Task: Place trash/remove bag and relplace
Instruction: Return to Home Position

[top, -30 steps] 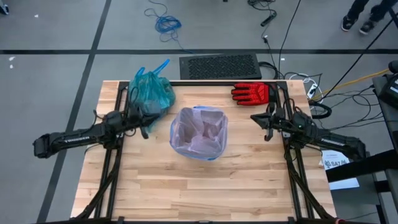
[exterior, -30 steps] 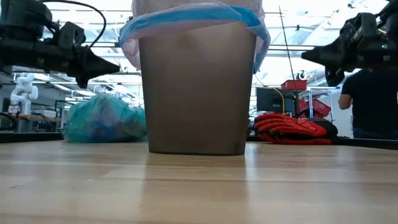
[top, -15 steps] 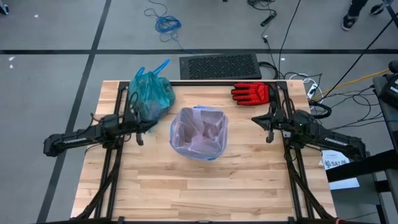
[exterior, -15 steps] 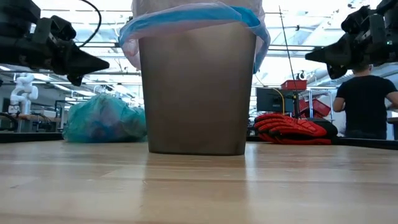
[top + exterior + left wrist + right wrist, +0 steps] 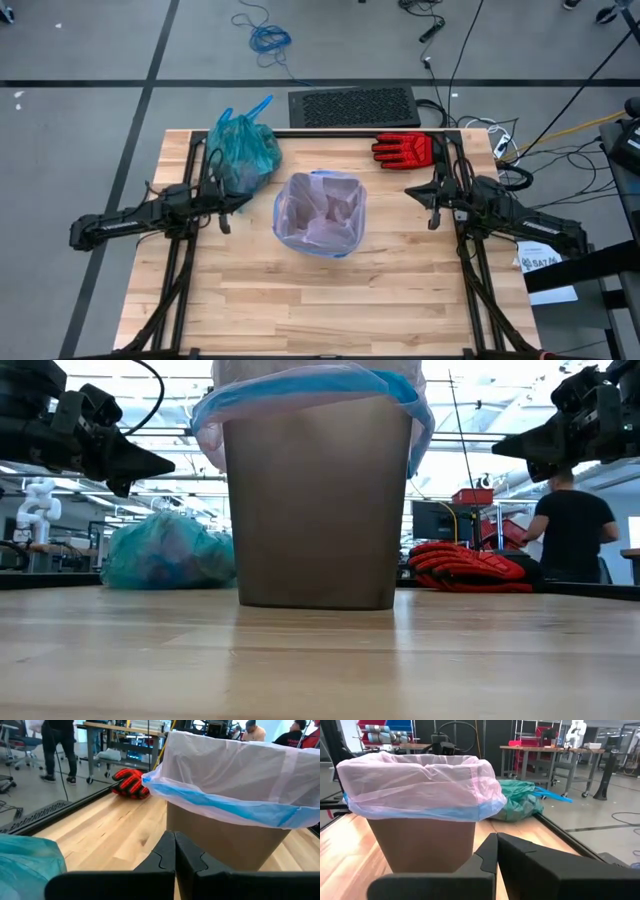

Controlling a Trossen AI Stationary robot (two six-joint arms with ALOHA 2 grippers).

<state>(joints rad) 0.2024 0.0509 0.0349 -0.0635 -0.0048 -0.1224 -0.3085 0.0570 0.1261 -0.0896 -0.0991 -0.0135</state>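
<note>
The teal-green bag [image 5: 243,150] sits knotted on the table's far left part, its tie handles pointing up; it also shows in the low view [image 5: 165,552]. No loose trash shows. In the table's middle stands a brown bin [image 5: 315,510], and a pale pink liner [image 5: 322,212] with a blue strip is folded over its rim. My left gripper [image 5: 240,204] hovers shut, level, left of the bin and near the bag. My right gripper [image 5: 410,191] hovers shut, level, right of the bin. Both point at the bin [image 5: 220,845] [image 5: 422,845].
A red glove [image 5: 403,149] lies at the far right of the table. A dark ribbed mat [image 5: 353,106] lies on the floor beyond the far edge. Bare wood spreads over the table's near half. A person [image 5: 570,535] stands in the room behind.
My left gripper has moved a little toward the table's near edge, then kept still. My right gripper has rolled slightly at its wrist. Both have stayed shut. The bag, the bin and the glove have not moved.
</note>
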